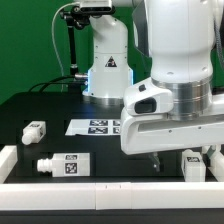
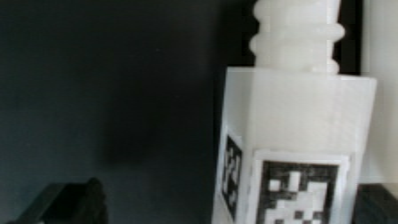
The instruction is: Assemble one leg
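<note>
Claw: the claw (image 1: 157,160) is seen low over the desk (image 1: 40,105), hung beneath the big white wrist. It is judged to be set wide with nothing gripped, since one dark fingertip (image 2: 71,205) is shown standing well clear of the leg.
Other fingertip: it can be made out at the lower right edge of the wrist view.
Leg, whereabouts: the leg (image 1: 197,165) is found between the claw's open fingertips, on the exterior view's right, at the near side of the desk by the white tray-like panel (image 1: 100,190).
Leg, long axis: in the wrist view it is seen running away from the fingertip, with the tagged block end nearer and the ridged peg end farther off.
Deciding relation: the leg is not centred in the claw, so a sideways shift toward the exterior view's right is judged to be called for.
Arm pose: the wrist is pointed straight down.
Farther out: the marker board (image 1: 95,127) and two other posts (image 1: 62,165) are seen well apart, on the exterior view's left.
</note>
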Robot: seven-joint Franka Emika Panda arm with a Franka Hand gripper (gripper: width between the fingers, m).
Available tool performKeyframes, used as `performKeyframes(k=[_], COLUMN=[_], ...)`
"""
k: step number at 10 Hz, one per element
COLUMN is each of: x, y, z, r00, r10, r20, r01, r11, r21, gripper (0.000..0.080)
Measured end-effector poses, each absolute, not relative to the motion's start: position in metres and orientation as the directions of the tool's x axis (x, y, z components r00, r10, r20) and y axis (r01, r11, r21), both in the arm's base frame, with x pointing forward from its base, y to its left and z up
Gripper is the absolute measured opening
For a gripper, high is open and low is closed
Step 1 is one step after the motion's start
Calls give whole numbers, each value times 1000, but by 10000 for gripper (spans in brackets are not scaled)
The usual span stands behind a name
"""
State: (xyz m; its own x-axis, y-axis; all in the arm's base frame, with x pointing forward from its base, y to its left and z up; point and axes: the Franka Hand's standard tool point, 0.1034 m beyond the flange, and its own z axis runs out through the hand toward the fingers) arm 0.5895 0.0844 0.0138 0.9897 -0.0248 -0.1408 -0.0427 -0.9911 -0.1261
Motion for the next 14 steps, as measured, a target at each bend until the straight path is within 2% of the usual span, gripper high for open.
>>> performKeyframes(k=[3,5,6,7,9,12,13,14], x=[590,590,590,590,588,553,544,546], y=[85,85,85,85,73,15,2,4], z=[14,14,14,14,17,55,67,71], r00=[990,990,990,990,992,988,993,995], r10=[-24,-23,-23,-23,7,107,58,33], r20=[-138,-138,-137,-137,-126,-108,-104,-98], r01=[-41,-41,-41,-41,-9,93,46,22], r11=[-991,-991,-991,-991,-992,-988,-992,-994], r21=[-126,-126,-126,-126,-128,-126,-114,-111], gripper=[650,388,388,285,285,285,285,285])
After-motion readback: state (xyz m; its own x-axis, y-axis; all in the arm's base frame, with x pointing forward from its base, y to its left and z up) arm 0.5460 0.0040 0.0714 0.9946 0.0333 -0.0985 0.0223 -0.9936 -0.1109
